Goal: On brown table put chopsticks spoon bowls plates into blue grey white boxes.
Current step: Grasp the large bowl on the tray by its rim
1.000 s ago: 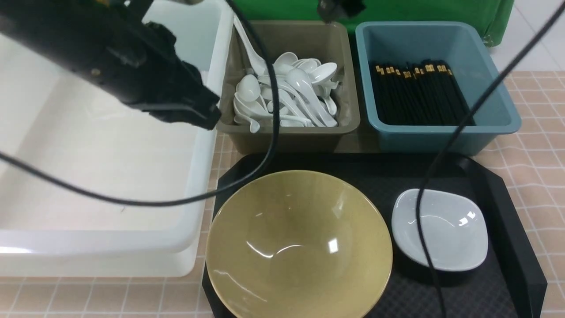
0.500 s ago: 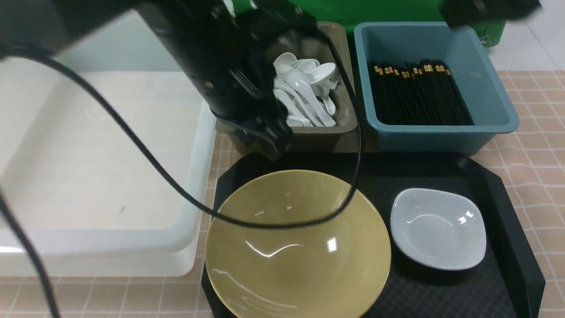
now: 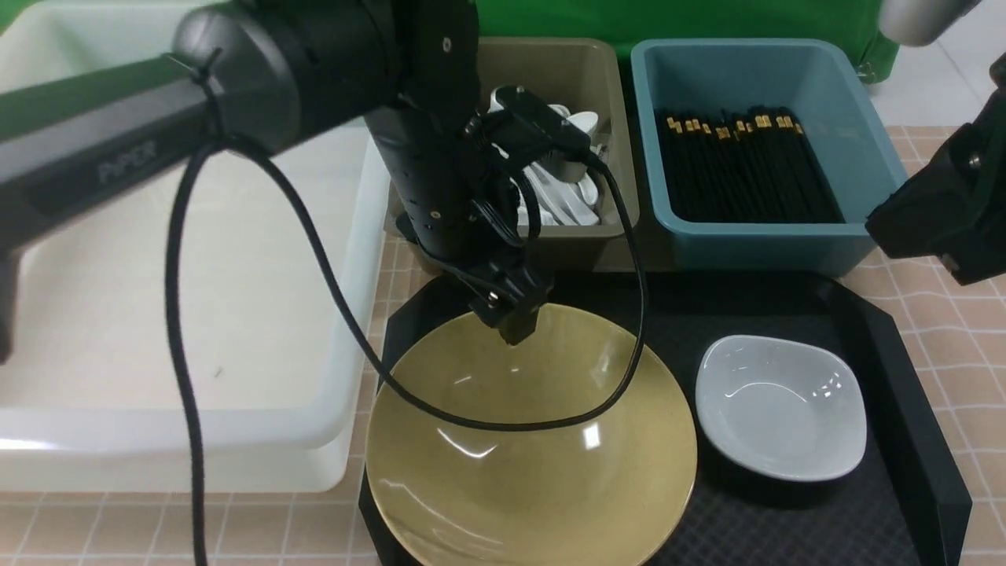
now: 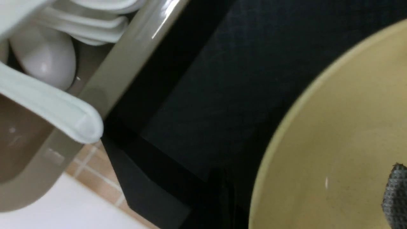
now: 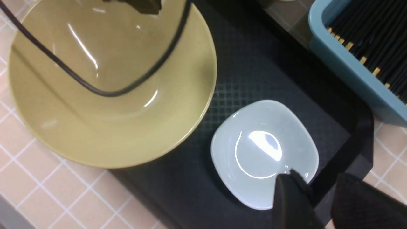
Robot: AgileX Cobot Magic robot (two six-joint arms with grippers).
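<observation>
Front view showed the left gripper (image 3: 512,326) just above the far rim of the yellow bowl (image 3: 530,456) on the black tray (image 3: 912,440); whether its jaws were apart could not be told. The bowl looked glazed, rigid, slippery and breakable, so its thin rim seemed the only hold. The right gripper (image 5: 318,203) hung with jaws partly apart to the right of the small white dish (image 5: 264,152). White spoons (image 3: 566,200) filled the grey box (image 3: 566,248) and black chopsticks (image 3: 747,169) the blue box (image 3: 786,248). The white box (image 3: 102,330) showed nothing inside.

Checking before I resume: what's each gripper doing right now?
Left gripper: looks open, empty, by the yellow bowl's rim.
Right gripper: partly shut, holding nothing.
</observation>
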